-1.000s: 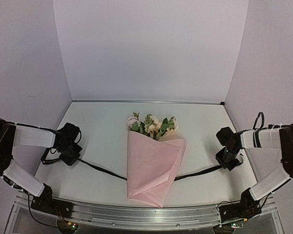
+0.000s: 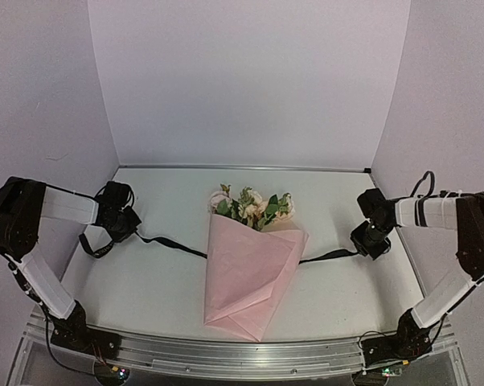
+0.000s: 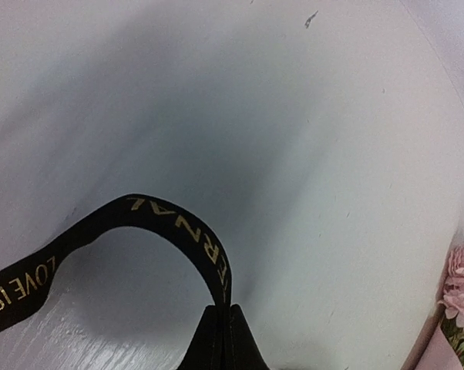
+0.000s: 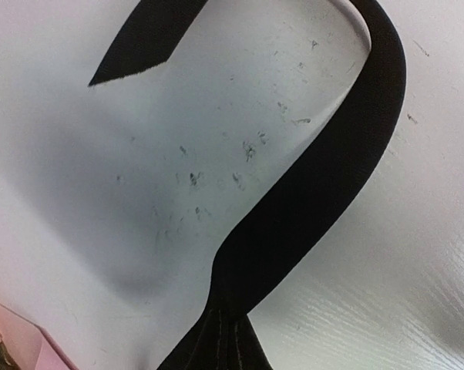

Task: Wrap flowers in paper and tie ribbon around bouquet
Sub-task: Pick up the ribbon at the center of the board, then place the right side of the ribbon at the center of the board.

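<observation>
While flowers (image 2: 250,205) sit wrapped in paper (image 2: 246,273) mid-table (image 2: 153,201), ribbon (image 2: 174,245) apparently just passes under the cone, ends pinched in fully closed left gripper (image 2: 132,232) and right gripper (image 2: 361,248); tie not done.

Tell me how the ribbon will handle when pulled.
Probably floppy: the ribbon arcs limply from the shut left gripper. Likely light: thin and narrow beside the bouquet. Possibly slippery; it looks smooth in the right gripper.
</observation>
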`<act>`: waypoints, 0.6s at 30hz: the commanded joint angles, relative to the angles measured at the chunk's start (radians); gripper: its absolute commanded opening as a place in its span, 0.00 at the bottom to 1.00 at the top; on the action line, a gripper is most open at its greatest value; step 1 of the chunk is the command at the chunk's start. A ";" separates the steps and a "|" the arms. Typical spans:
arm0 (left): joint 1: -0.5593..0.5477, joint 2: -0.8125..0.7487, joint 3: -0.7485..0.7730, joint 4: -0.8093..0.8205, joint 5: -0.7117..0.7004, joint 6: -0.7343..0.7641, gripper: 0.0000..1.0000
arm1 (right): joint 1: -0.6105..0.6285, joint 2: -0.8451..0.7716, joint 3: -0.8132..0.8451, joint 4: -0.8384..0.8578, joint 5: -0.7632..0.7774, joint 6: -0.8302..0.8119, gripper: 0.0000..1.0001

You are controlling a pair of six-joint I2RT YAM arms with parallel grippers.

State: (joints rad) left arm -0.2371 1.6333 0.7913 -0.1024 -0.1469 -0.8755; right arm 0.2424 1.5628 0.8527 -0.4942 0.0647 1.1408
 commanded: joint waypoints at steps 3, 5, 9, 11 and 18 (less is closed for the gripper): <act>-0.094 -0.146 -0.048 0.155 0.026 0.090 0.00 | 0.195 -0.117 0.037 -0.026 0.110 -0.050 0.00; -0.157 -0.175 -0.039 0.180 0.023 0.142 0.00 | 0.262 -0.114 0.086 -0.031 0.125 -0.076 0.00; -0.281 -0.180 -0.002 0.294 0.144 0.218 0.00 | 0.384 -0.044 0.230 -0.042 0.104 -0.178 0.00; -0.367 -0.164 0.022 0.357 0.179 0.281 0.00 | 0.425 -0.001 0.303 -0.043 0.057 -0.215 0.00; -0.612 0.005 0.181 0.433 0.407 0.516 0.00 | 0.464 0.113 0.424 -0.046 -0.043 -0.245 0.09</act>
State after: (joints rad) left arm -0.7616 1.5464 0.8599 0.2523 0.0844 -0.5430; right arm 0.7153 1.6338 1.2448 -0.5113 0.0567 0.9312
